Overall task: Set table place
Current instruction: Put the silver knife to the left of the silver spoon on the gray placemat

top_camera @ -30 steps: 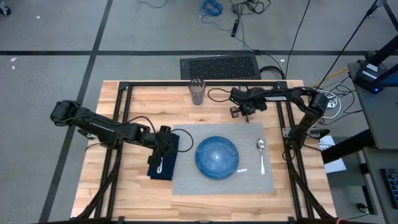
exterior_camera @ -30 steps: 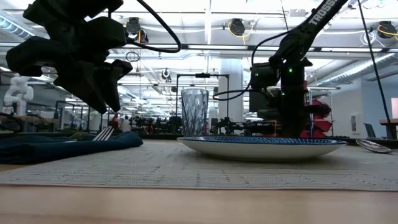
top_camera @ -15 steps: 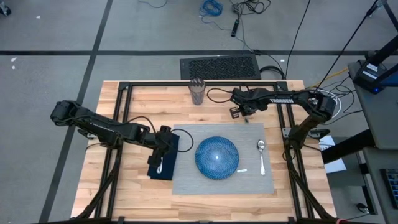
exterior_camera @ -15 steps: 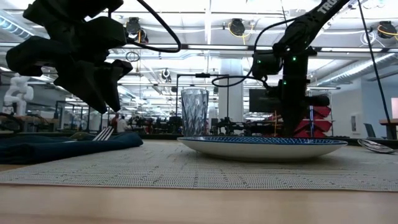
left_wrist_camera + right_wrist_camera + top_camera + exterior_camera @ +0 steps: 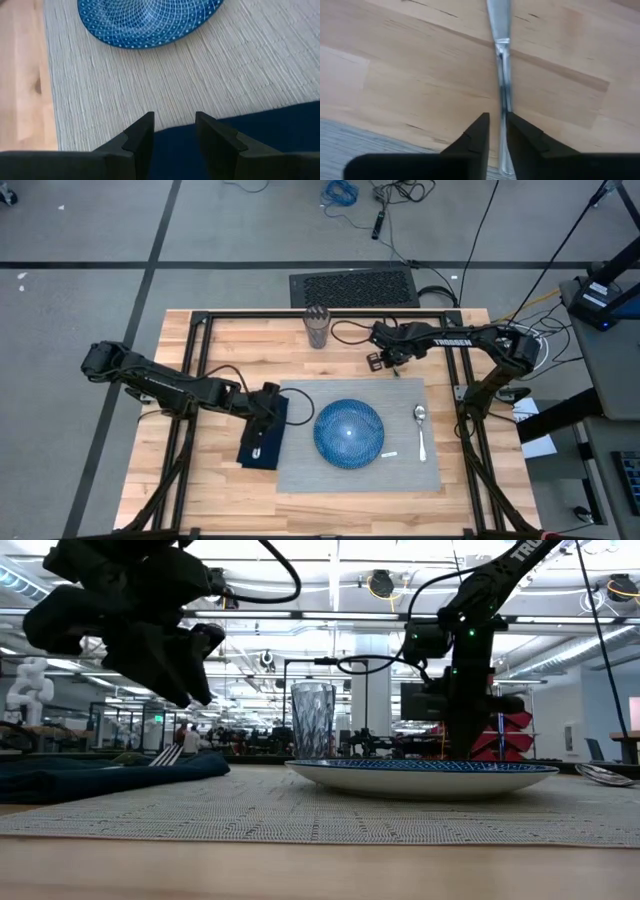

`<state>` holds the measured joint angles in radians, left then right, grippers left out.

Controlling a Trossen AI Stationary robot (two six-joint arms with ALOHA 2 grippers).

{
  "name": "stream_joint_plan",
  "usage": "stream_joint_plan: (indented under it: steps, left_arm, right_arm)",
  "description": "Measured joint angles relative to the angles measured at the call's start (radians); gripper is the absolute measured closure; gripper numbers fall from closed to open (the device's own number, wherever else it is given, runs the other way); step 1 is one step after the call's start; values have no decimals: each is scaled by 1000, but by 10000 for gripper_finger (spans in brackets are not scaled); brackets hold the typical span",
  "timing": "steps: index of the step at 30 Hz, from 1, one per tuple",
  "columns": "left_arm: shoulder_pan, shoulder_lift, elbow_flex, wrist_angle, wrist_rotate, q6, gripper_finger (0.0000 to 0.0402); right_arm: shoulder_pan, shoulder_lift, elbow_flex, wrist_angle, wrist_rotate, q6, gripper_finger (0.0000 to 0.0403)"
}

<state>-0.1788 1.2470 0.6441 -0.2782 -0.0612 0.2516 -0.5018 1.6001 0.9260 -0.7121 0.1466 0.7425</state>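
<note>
Change: left gripper (image 5: 268, 402) has lifted and tipped a bit over the navy napkin (image 5: 262, 442), spread, nothing between its fingers (image 5: 142, 135).
Right gripper (image 5: 385, 360): hardly budged, parked low over bare table (image 5: 230, 340) wood with a silver utensil (image 5: 502, 75) running out from its tip. Can't tell if it's pinching it or letting go.
Placemat (image 5: 300, 470): edge just beside the right gripper; reaches under the left one too.
My read: fork (image 5: 258, 448) side done, this utensil looks next.
</note>
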Motion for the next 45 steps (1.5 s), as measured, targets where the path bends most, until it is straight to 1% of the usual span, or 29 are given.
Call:
stream_joint_plan:
  steps: [4, 9, 13, 17, 21, 25, 29, 33, 37, 40, 43, 45]
  left_arm:
    - [2, 0, 22, 6, -8, 20, 271]
    - [17, 0, 98, 8, -77, 91, 262]
    - [94, 43, 190, -2, -91, 109, 234]
    - [203, 155, 325, -97, -89, 125, 210]
    - [299, 311, 508, -237, -51, 149, 203]
    - [357, 444, 732, -374, -38, 206, 202]
    - [393, 505, 946, -479, 37, 260, 202]
    - [413, 521, 1118, -529, 63, 288, 202]
    - [435, 519, 1236, -600, 109, 286, 202]
    - [443, 520, 1298, -652, 138, 283, 202]
    - [449, 510, 1326, -682, 169, 238, 202]
    - [451, 505, 1327, -700, 210, 206, 202]
  right_arm:
    - [0, 0, 0, 24, -18, -3, 328]
    - [0, -1, 1, 28, -19, -3, 294]
    - [0, -1, 1, 27, -19, -2, 279]
    - [0, -1, 1, 26, -22, -2, 275]
    - [0, -1, 2, 20, -23, -20, 275]
    - [9, -2, 2, 20, -22, -40, 275]
    - [28, -2, 2, 19, -22, -62, 275]
    - [35, -2, 2, -2, -12, -65, 275]
    - [34, -2, -30, -3, -8, -64, 275]
    - [32, 0, -66, 18, -25, -63, 275]
    - [31, 1, -107, 81, -61, -70, 275]
    - [27, 1, -123, 114, -73, -73, 275]
